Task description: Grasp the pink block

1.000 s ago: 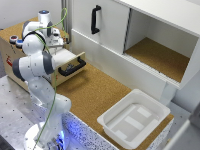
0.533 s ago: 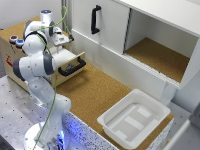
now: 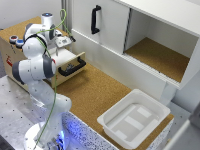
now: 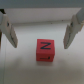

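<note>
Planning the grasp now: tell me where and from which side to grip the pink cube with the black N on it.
Take the pink cube with the black N by its two opposite side faces, coming straight down from above. It sits flat with its N face up, and the open gripper has one finger on each side, though the cube lies slightly off the line between them.

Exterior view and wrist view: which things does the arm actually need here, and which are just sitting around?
Needed: small pink-red cube block marked N; open end effector above it.

Just there: white plastic tray; open wooden drawer with black handle; white cabinet with black handle.
</note>
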